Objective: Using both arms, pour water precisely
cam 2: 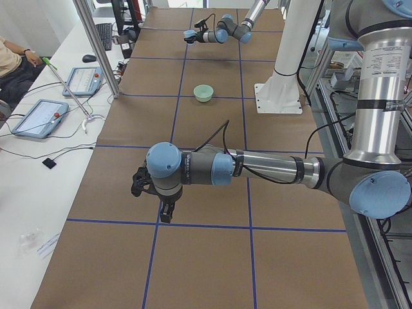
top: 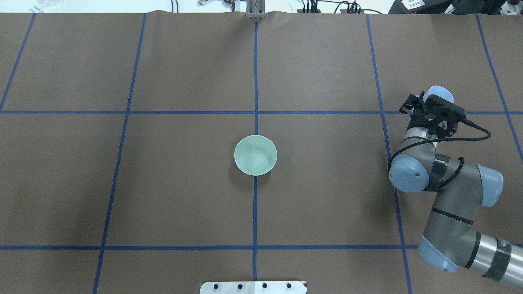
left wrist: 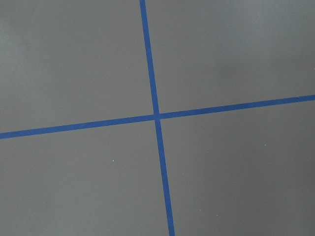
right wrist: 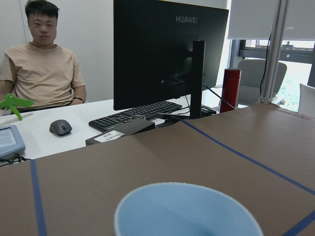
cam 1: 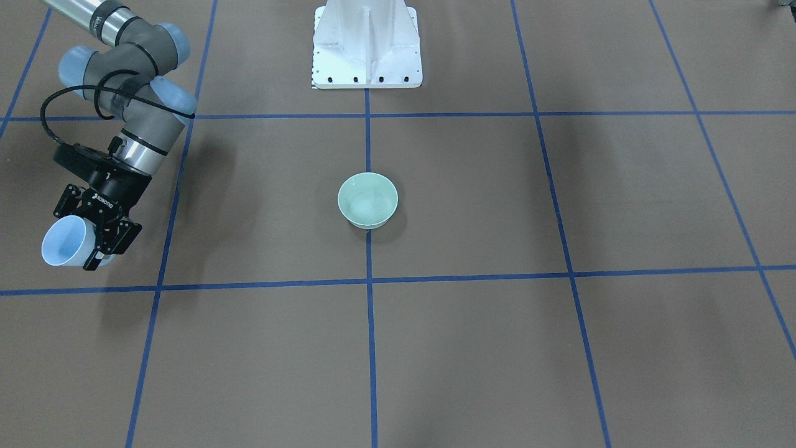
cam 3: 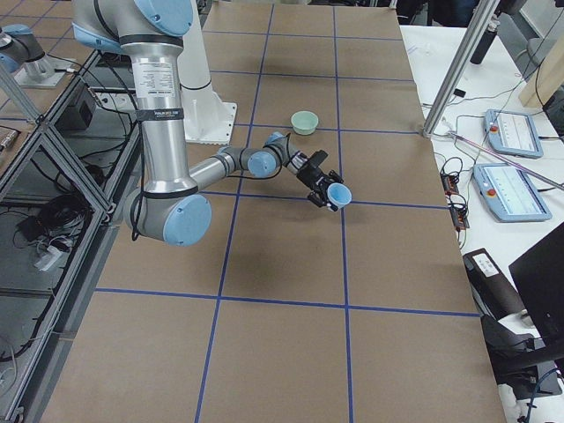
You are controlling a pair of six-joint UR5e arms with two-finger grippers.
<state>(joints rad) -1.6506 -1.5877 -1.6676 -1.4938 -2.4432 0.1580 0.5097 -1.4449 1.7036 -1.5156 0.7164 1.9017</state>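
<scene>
My right gripper (cam 1: pixel 93 239) is shut on a light-blue cup (cam 1: pixel 65 242), held off the table at my far right and tipped on its side. The cup also shows in the overhead view (top: pixel 441 93), the exterior right view (cam 3: pixel 339 195) and the right wrist view (right wrist: pixel 187 211). A pale green bowl (top: pixel 255 155) stands at the table's centre, far from the cup. I cannot make out any water in the cup or the bowl. My left gripper (cam 2: pixel 166 211) hangs over bare table at my far left; I cannot tell whether it is open. The left wrist view shows only tape lines.
The white pedestal (cam 1: pixel 367 43) stands at the table's robot side. Blue tape lines (left wrist: pixel 156 117) grid the brown table. A bench beyond the far edge holds a monitor (right wrist: pixel 167 54), a keyboard and tablets (cam 2: pixel 38 117). An operator (right wrist: pixel 42 64) sits there.
</scene>
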